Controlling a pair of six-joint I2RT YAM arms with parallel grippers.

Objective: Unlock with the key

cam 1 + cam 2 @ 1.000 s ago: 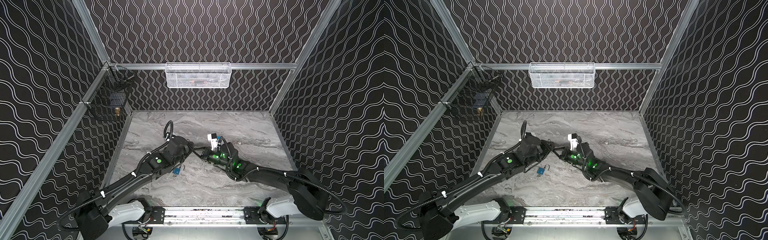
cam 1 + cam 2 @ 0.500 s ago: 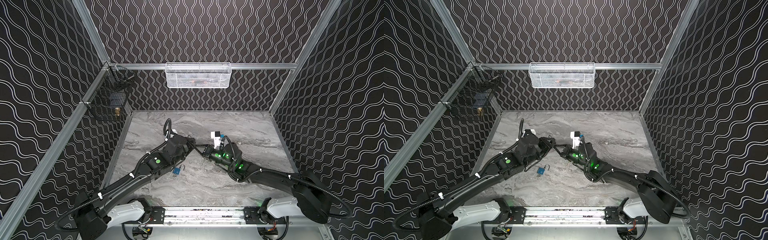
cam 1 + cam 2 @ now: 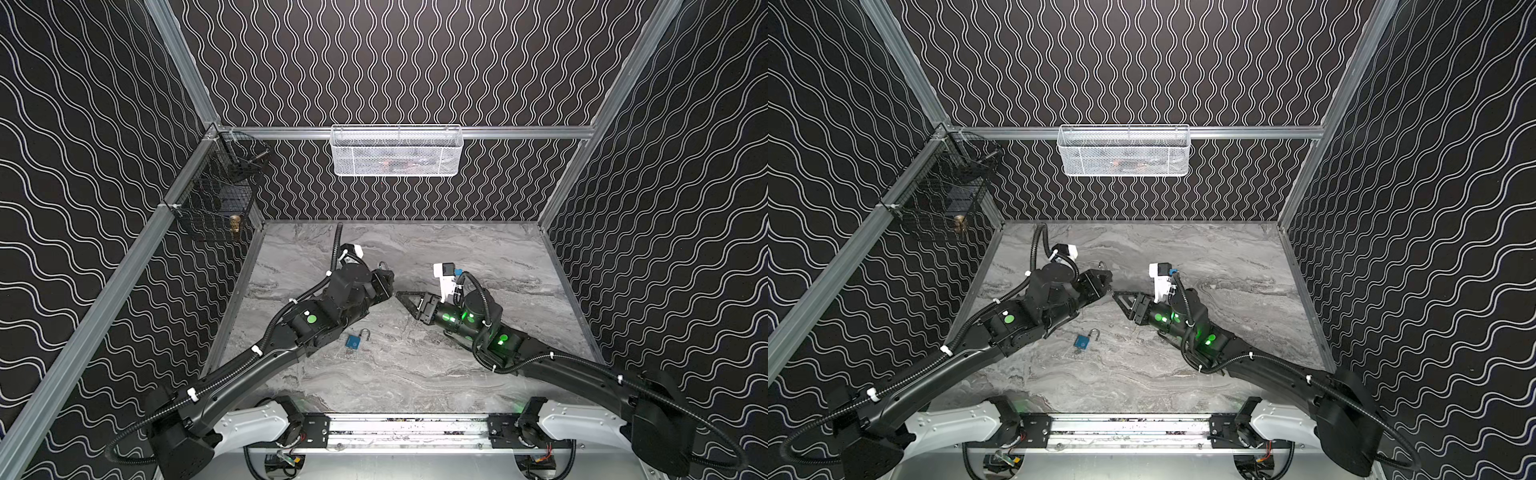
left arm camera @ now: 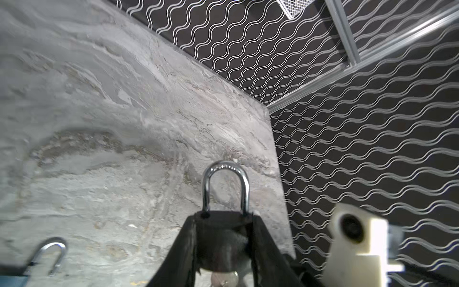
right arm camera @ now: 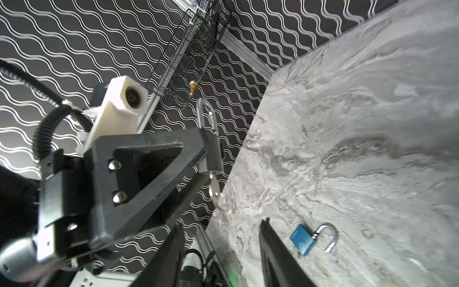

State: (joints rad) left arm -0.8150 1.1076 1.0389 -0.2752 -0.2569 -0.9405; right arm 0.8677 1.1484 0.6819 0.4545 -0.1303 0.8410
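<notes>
My left gripper [image 4: 223,218] is shut on a black padlock [image 4: 221,238] whose silver shackle [image 4: 224,184] sticks out past the fingertips with both legs in the body. A silver key [image 5: 214,187] is stuck in the bottom of that padlock [image 5: 213,151], and nothing holds it. In both top views the left gripper [image 3: 388,276] [image 3: 1106,276] is above the table's middle. My right gripper [image 3: 399,297] [image 3: 1117,296] is just right of it, a short gap from the key. Its jaws [image 5: 222,222] stand open and empty.
A blue padlock [image 3: 356,340] [image 3: 1084,340] [image 5: 301,239] with its shackle swung open lies on the marble table [image 3: 415,374] in front of the left arm. A white mesh basket [image 3: 397,151] hangs on the back wall. A black wire basket [image 3: 216,208] hangs on the left wall.
My right gripper has opened, let go of the key and drawn back to the right. The left gripper has shifted slightly away with the black padlock, key still in it.
</notes>
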